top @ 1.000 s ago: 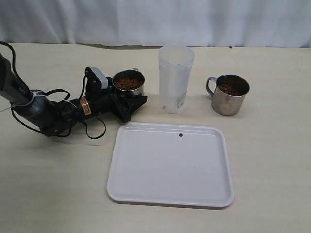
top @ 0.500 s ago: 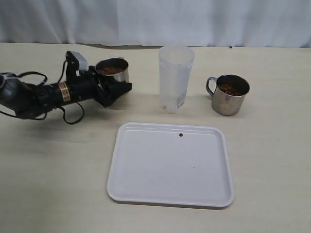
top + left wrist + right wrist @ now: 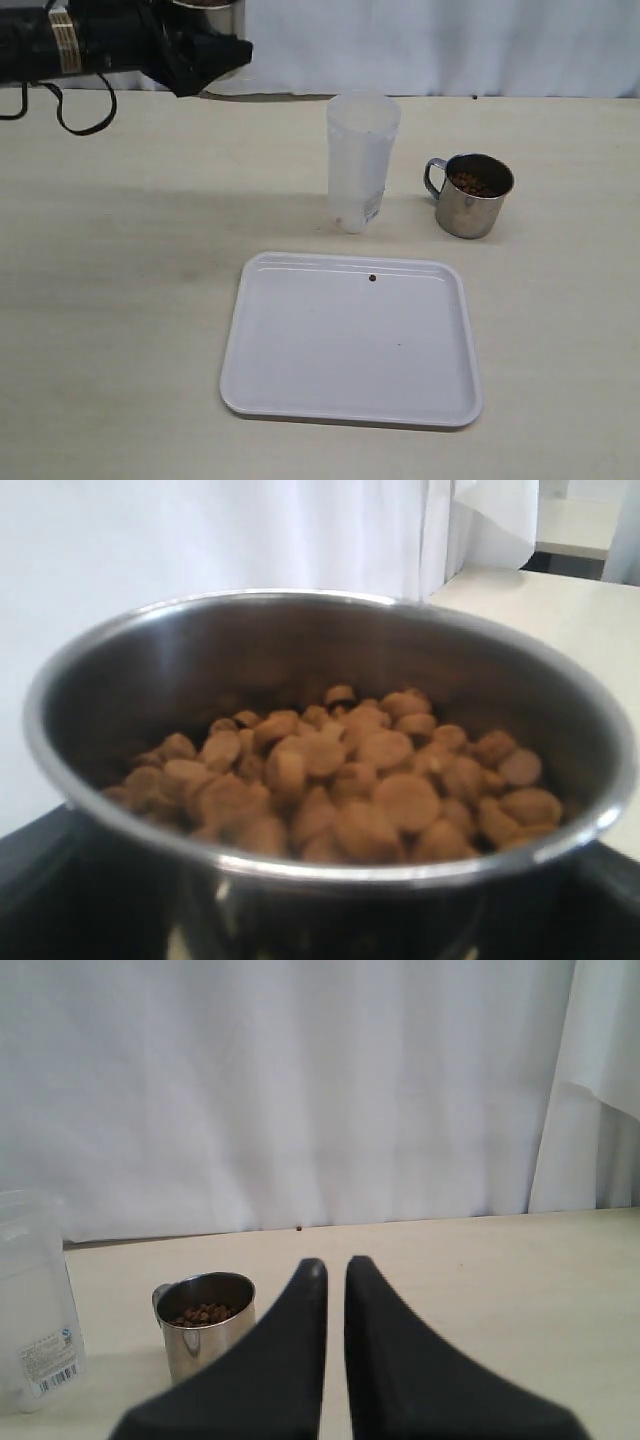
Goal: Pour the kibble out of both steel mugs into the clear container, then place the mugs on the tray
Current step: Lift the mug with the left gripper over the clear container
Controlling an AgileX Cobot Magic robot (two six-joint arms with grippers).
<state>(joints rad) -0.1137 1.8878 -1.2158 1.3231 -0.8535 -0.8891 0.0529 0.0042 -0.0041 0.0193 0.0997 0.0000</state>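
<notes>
Steel mug (image 3: 300, 650), partly full of kibble (image 3: 350, 780), sits pinched in the left gripper (image 3: 205, 45), held high; the clear container (image 3: 362, 160) stands upright at four o'clock from it. Right gripper (image 3: 335, 1270) is pressed nearly together, empty.

Illumination over my desk (image 3: 110, 340) is even and diffuse. One faint, soft-edged shadow band lies on it beside the clear container (image 3: 362, 160). Exterior view: moderately sharp. Left wrist view: the held steel mug (image 3: 200, 670) and its kibble (image 3: 340, 780) are close and blurred, with a bright highlight along the rim. Right wrist view: my right fingers (image 3: 280, 1370) render featureless black with soft edges; the other steel mug (image 3: 205, 1345) is sharper.
</notes>
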